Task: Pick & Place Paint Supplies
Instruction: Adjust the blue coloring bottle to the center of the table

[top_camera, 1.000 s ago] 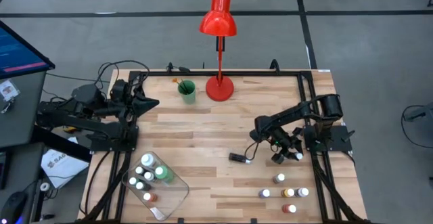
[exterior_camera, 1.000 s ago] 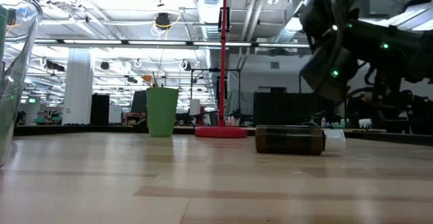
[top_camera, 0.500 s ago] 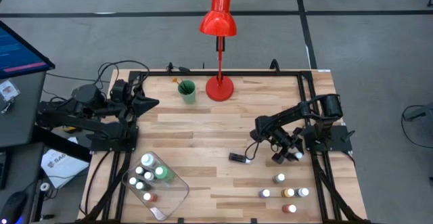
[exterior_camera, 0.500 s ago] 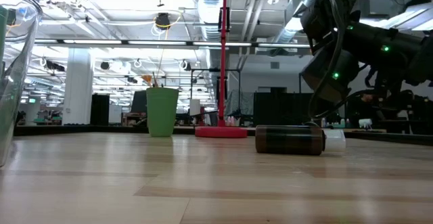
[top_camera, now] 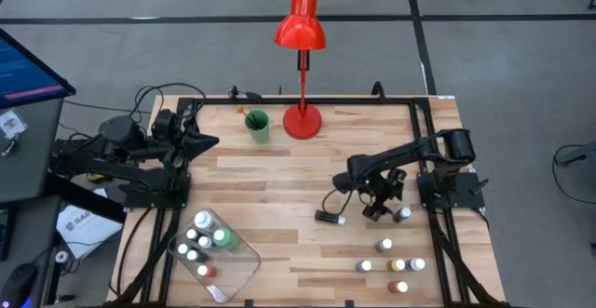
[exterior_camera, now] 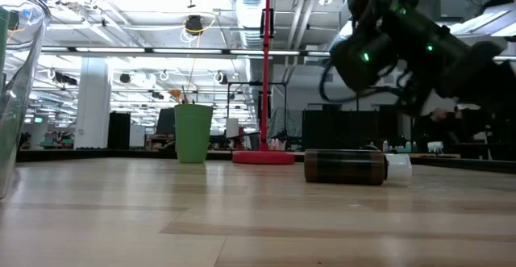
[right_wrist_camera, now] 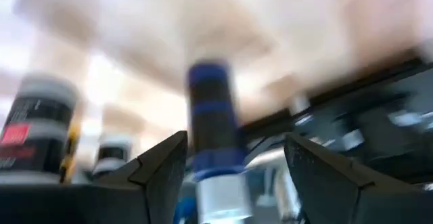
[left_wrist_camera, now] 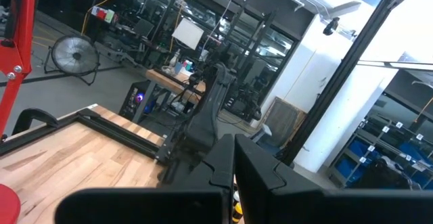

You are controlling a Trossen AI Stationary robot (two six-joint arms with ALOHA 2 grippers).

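high view: the right gripper (top_camera: 380,211) is seen low over the table (top_camera: 279,187) on its right side, between a dark bottle lying on its side (top_camera: 328,218) and a small white-capped bottle (top_camera: 402,214) close by it. nothing is seen held. five more little bottles (top_camera: 391,263) are stood nearer the front right corner. a clear tray (top_camera: 237,269) at the front left is loaded with several bottles, a larger green bottle (top_camera: 222,238) among them. a green cup (top_camera: 257,125) with thin brushes in it and a red lamp (top_camera: 301,66) are parked at the back edge. the left gripper (top_camera: 203,141) is kept at the back left edge, off to the side.

low view: the dark bottle (exterior_camera: 345,167) is shown flat on the wood, white cap pointed away from the cup (exterior_camera: 193,133). the right arm is hung above it, not touching.

left wrist view: the left fingers (left_wrist_camera: 233,173) are pressed together, nothing between them.

right wrist view: the right jaws are spread wide with nothing gripped. a blue-banded bottle (right_wrist_camera: 215,143) is framed in the gap between the fingers (right_wrist_camera: 159,166), farther off, and a dark-labelled bottle (right_wrist_camera: 37,126) is seen off to one side. it's all pretty smeared, so not much more can be told.
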